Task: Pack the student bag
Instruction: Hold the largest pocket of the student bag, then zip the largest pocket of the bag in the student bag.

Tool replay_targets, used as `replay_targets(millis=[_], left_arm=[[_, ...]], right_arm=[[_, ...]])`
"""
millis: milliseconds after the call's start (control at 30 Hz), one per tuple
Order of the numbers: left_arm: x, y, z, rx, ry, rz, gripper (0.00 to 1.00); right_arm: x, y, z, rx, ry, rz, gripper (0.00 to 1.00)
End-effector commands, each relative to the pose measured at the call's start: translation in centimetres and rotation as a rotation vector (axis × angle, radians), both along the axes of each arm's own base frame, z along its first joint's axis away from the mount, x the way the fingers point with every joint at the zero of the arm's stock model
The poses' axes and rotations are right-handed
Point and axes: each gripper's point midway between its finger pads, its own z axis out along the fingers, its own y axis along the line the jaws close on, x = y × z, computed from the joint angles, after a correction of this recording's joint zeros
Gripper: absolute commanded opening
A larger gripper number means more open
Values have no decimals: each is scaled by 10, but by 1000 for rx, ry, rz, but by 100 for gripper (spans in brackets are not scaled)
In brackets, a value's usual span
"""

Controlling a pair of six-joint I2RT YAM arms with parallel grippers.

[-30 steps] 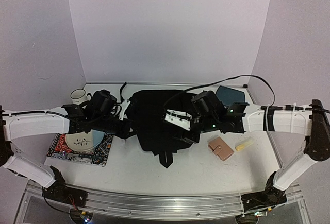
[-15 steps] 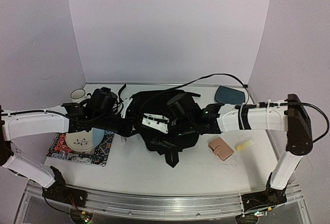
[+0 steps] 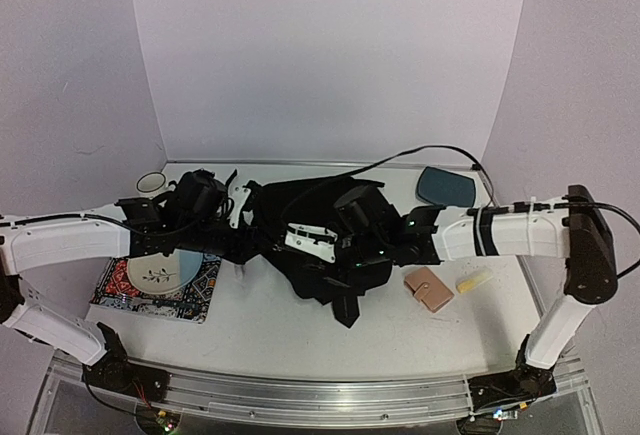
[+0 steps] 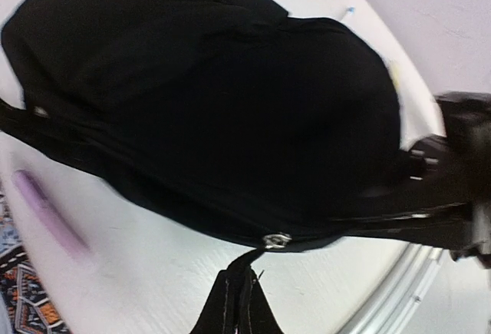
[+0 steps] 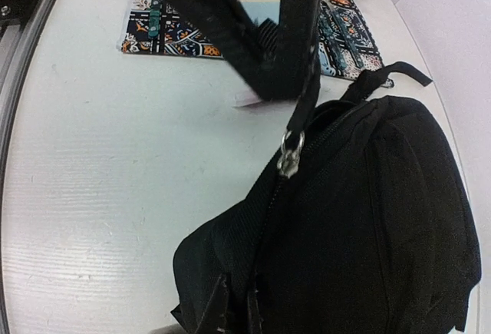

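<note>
Left pincer [image 4: 245, 280]: shut on the zip pull [image 4: 275, 239]. Right pincer [image 5: 230, 311]: clamped on student bag [image 5: 383, 219] fabric, at the zip line's [image 5: 265, 219] other end. Line straight between both; left arm nearer the pull.

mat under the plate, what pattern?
Dark navy mat with orange, white and teal geometric print; clearest in right wrist view.
</note>
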Motion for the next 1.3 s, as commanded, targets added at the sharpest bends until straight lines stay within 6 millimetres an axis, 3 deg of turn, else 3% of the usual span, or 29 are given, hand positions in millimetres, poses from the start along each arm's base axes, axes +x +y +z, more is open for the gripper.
replay_targets(millis=[0,267,400,600,700,767,867,967,1067,1167,1267], left_arm=[[58,36,36,45,-163,230,0],[96,65,12,121,-128,376,0],[114,84,-16,197,-93,463,0],[126,102,-66,306,-25,564,0],[125,107,-71,311,-14,588,0],[121,93,-58,242,-7,524,0],[107,61,-22,86,-3,378,0],[75,15,22,-79,-2,169,0],[38,-22,52,-154,-20,11,0],[3,-49,75,-233,-6,-125,0],[-16,-60,88,-285,12,-202,0]], right_arm=[[-23,-33,17,-20,-1,14,0],[-40,-62,29,-16,-22,19,0],[-48,-72,33,-5,-25,26,0],[-53,-89,43,19,-31,4,0],[-57,-96,50,40,-35,-2,0],[-54,-101,50,37,-39,-34,0],[-51,-101,45,32,-23,-54,0],[-43,-96,35,18,-8,-80,0],[-30,-88,15,-31,10,-121,0],[-20,-82,-4,-61,39,-143,0],[-9,-79,-10,-64,55,-185,0]])
